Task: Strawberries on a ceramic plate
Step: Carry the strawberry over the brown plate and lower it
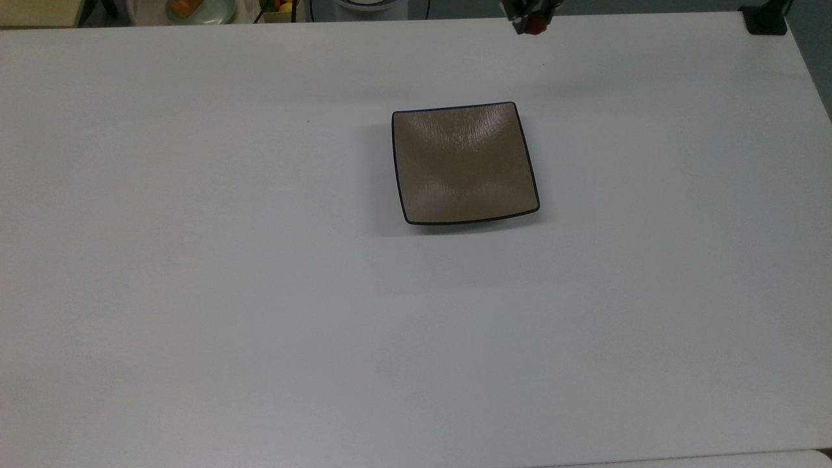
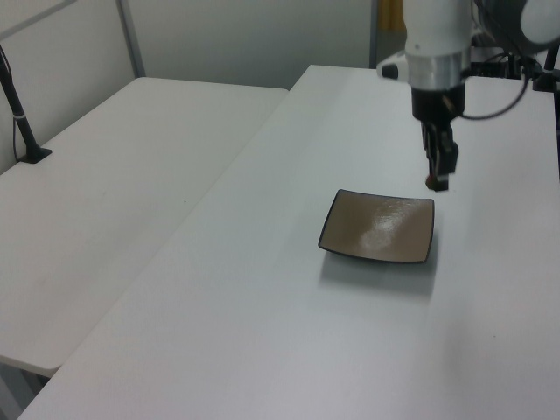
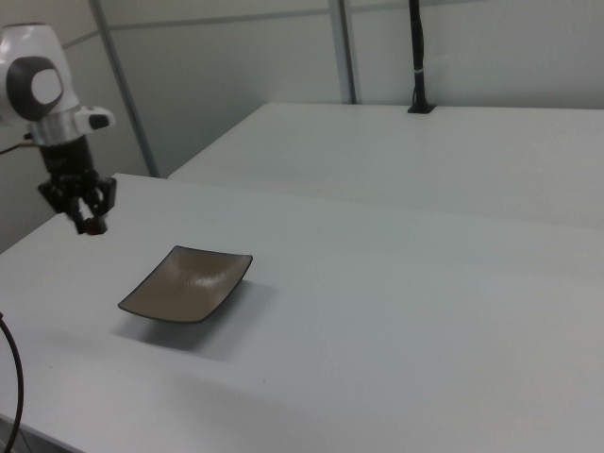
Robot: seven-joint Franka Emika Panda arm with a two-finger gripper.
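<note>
The square taupe-brown ceramic plate (image 1: 464,162) (image 2: 379,226) (image 3: 186,283) lies bare on the white table, a little right of the top view's middle. My gripper (image 1: 532,23) (image 2: 436,178) (image 3: 91,222) hangs well above the table, shut on a small red strawberry (image 1: 534,25) (image 2: 433,182) (image 3: 92,226) that shows between the dark fingers. In the left view the gripper hangs just above the plate's far right corner. In the right view it is up and to the left of the plate.
The white table (image 1: 260,292) stretches wide around the plate. A round pale dish with orange food (image 1: 188,9) sits beyond the table's far edge at the top view's upper left. A black post base (image 1: 767,19) stands at the far right corner.
</note>
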